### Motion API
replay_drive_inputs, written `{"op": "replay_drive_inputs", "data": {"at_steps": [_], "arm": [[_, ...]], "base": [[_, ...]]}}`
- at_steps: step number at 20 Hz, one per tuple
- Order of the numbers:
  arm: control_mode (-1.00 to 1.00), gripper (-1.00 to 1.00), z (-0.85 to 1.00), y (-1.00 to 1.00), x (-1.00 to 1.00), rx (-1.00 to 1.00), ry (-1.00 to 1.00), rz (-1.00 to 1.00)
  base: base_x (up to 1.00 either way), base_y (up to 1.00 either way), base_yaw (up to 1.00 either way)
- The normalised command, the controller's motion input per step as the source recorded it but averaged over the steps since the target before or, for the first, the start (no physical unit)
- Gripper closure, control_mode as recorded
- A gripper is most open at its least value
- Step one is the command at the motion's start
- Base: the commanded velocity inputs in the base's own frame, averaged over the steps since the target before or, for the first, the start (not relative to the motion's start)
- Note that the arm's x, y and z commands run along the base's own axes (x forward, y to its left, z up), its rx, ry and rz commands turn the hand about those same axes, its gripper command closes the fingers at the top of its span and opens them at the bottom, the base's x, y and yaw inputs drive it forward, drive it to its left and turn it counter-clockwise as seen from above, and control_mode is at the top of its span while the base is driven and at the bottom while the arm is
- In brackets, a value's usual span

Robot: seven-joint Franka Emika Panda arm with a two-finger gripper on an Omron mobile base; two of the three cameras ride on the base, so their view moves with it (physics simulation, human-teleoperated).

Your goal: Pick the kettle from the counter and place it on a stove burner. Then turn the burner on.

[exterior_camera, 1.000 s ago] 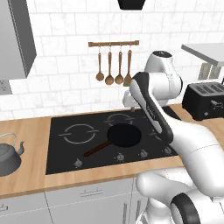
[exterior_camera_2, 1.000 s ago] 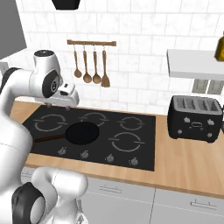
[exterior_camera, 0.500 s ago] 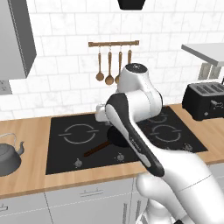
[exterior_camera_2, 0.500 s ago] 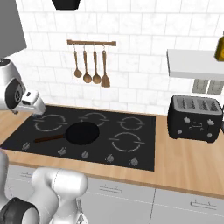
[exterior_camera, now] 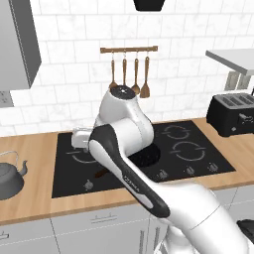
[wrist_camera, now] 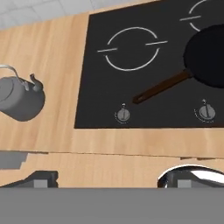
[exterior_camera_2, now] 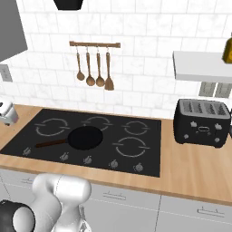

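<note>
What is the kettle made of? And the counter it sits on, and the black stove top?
The kettle looks like dull grey metal: smooth, evenly grey, with a thin wire handle. The counter looks like light wood, since streaky grain lines run along it. The stove top looks like smooth black glass, flat with white painted rings, though no shine confirms it.

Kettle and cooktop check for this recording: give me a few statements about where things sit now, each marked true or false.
1. The kettle stands on the counter, left of the cooktop. True.
2. The frying pan sits on the cooktop. True.
3. The kettle already rests on the stove burner. False: that ring is bare.
4. The toaster stands left of the cooktop. False: it stands on the right.
5. Utensils hang on a wall rail. True.
</note>
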Motion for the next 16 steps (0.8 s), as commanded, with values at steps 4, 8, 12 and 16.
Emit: {"op": "replay_drive_inputs", "data": {"at_steps": [4, 8, 12, 16], "arm": [[-1.0, -1.0, -0.04, 1.0, 0.0, 0.13, 0.0, 0.0], [-1.0, -1.0, -0.03, 1.0, 0.0, 0.11, 0.0, 0.0], [-1.0, -1.0, -0.04, 1.0, 0.06, 0.09, 0.0, 0.0], [-1.0, -1.0, -0.2, 1.0, 0.33, 0.12, -0.01, -0.05]], "base": [[0.0, 0.0, 0.0], [0.0, 0.0, 0.0], [0.0, 0.0, 0.0], [0.0, 0.0, 0.0]]}}
